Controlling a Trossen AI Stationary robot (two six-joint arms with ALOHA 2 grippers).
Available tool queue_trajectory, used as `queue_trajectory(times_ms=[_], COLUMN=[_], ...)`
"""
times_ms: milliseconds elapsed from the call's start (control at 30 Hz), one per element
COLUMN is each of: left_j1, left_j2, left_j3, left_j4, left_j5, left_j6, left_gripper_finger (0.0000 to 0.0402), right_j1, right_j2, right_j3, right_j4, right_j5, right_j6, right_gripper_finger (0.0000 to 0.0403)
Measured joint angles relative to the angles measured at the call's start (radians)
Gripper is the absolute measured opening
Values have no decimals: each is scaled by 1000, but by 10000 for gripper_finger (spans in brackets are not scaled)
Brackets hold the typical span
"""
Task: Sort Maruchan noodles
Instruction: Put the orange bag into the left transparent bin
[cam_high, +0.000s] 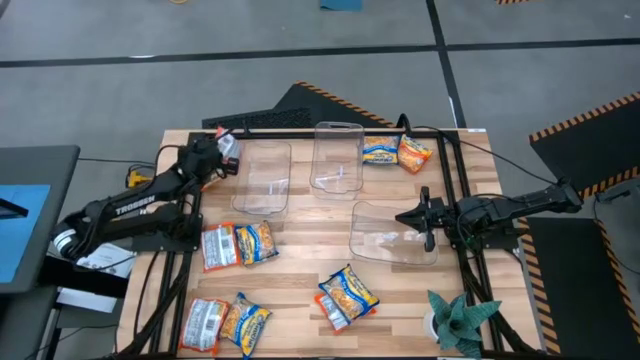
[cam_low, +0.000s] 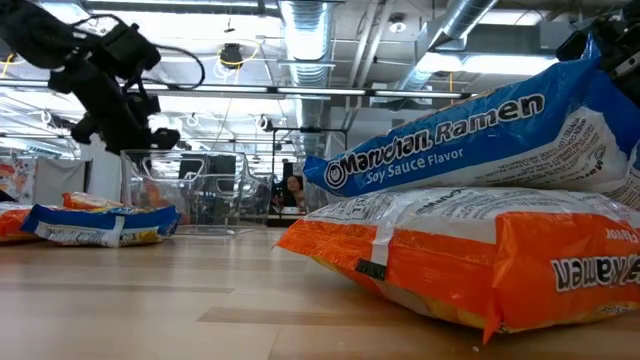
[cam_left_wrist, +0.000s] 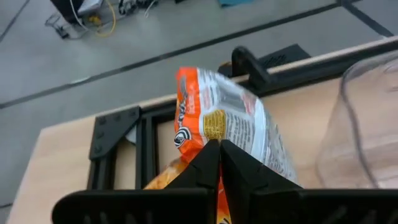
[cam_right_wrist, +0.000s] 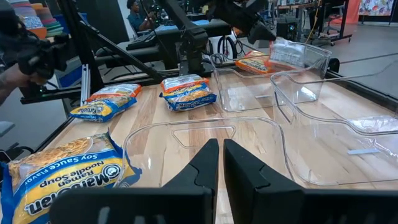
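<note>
The left gripper (cam_left_wrist: 219, 152), fingers pressed together on an orange-and-silver packet (cam_left_wrist: 227, 124), holds it in the air at the upper left of the overhead frame, just beside the far end of the left-hand clear bin (cam_high: 263, 178); the pinch on one edge lets the wrapper hang free, apparently so it can be dropped into that bin. The right gripper (cam_high: 427, 217), at centre right of the same frame, hangs over the edge of the nearest clear bin (cam_high: 392, 235) with its fingers slightly open and nothing between them, seemingly waiting its turn.

The other Maruchan noodles lie loose on the table: two packets (cam_high: 398, 151) at upper centre right beside the middle bin (cam_high: 336, 155), a pair (cam_high: 238, 243) at centre left, another pair (cam_high: 227, 322) at lower left, and a blue-yellow one stacked on an orange one (cam_high: 346, 297) at lower centre, the same stack that fills the right of the table-level frame. All three bins appear empty, though glare on the plastic makes that hard to confirm, so sorting looks barely begun.

The surface is a pale wooden tabletop (cam_high: 300, 275) edged by black frame rails, with a small green plant (cam_high: 456, 318) at lower right. Beyond it: grey floor, hazard-striped mats, and a workshop with ducts overhead, where a person (cam_right_wrist: 138, 11) stands in the background.
</note>
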Motion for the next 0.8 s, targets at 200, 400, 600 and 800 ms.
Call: queue_trajectory(times_ms=[200, 400, 600, 800], left_j1=[-42, -75, -125, -120], left_j2=[-45, -45, -46, -37], left_j3=[55, 129, 192, 199], left_j4=[-24, -23, -78, -235], left_j5=[-22, -24, 4, 86], left_j6=[35, 83, 119, 79], left_gripper_finger=[0, 0, 0, 5], right_j1=[0, 0, 0, 0], right_j2=[0, 0, 0, 0], right_j3=[0, 0, 0, 0], right_j4=[0, 0, 0, 0], right_j5=[0, 0, 0, 0], right_j6=[0, 0, 0, 0], right_gripper_finger=[49, 49, 49, 49])
